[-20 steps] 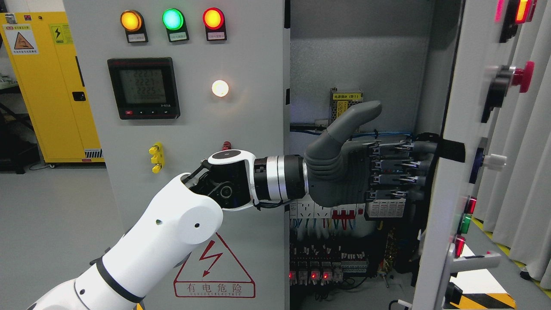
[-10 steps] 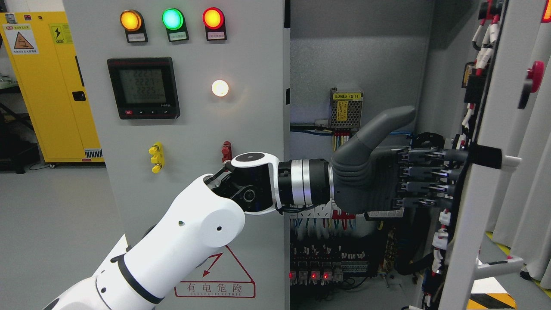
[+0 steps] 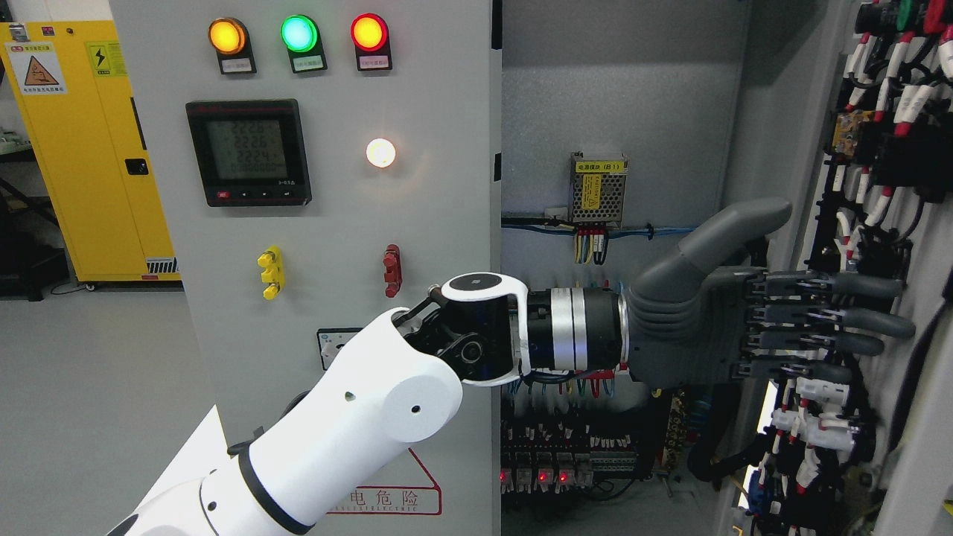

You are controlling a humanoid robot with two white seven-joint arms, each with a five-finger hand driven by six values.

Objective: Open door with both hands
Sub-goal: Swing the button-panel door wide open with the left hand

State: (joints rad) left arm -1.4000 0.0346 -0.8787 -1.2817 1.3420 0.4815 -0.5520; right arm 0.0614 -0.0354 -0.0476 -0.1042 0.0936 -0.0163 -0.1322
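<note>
A grey electrical cabinet fills the view. Its left door [image 3: 335,223] is closed and carries lamps and a meter. The right door [image 3: 901,223] is swung far open at the right edge, showing its wired inner side. My left hand [image 3: 834,320], dark grey, reaches across the opening from a white arm entering at lower left. Its fingers [image 3: 864,321] are stretched out flat against the inner face of the right door, thumb raised, holding nothing. The cabinet interior [image 3: 618,149] with breakers and cables is exposed behind the hand. My right arm is not in view.
A yellow safety cabinet [image 3: 82,149] stands at the far left on the grey floor [image 3: 89,387]. Wire bundles and connectors [image 3: 819,424] hang on the open door's inner side. Rows of breakers with red lights [image 3: 543,469] sit low inside.
My left hand has pushed rightward with the right door, which swung further open; its outer face with buttons and handle has turned out of sight and the wired inner side now shows.
</note>
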